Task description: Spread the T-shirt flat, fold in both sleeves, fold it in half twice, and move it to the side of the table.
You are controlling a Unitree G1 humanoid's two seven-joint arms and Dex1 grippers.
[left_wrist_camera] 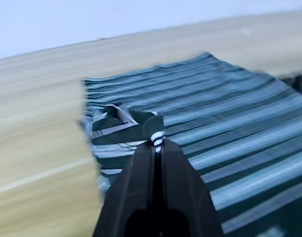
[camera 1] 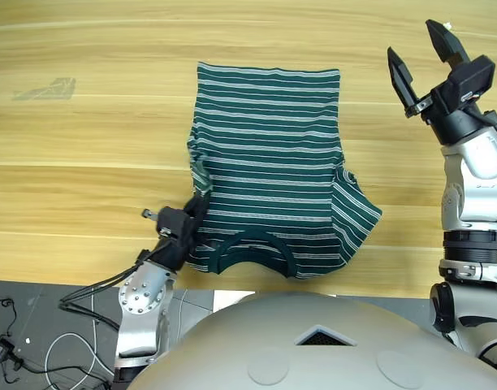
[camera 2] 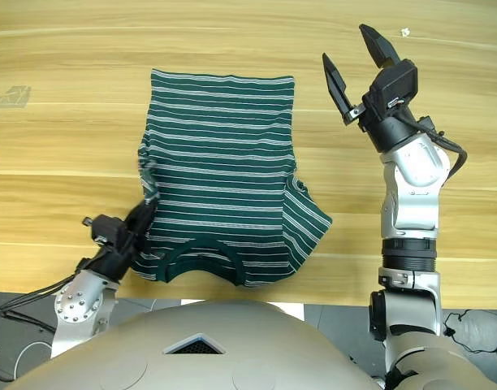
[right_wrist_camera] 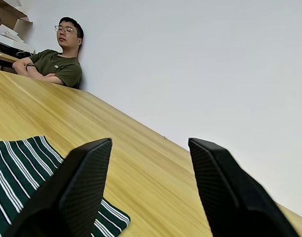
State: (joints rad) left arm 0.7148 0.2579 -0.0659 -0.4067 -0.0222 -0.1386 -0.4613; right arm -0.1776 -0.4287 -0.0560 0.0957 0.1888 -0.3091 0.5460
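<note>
The green striped T-shirt (camera 1: pixel 269 162) lies at the centre of the left eye view on the wooden table (camera 1: pixel 86 162), collar toward the bottom edge. The left gripper (camera 1: pixel 197 210), at the shirt's lower left, is clamped on a bunched fold of the left sleeve (left_wrist_camera: pixel 126 122). The right sleeve (camera 1: pixel 358 215) sticks out flat. At the upper right, the right gripper (camera 1: pixel 412 41) hangs above the table beside the shirt, its 2 fingers spread wide.

T-shirt (camera 1: pixel 269 162) on the table (camera 1: pixel 86 162), collar toward the robot.
The left gripper (left_wrist_camera: pixel 157 145) is at its near left edge; the right gripper (camera 1: pixel 412 41) over the table, right of it.
</note>
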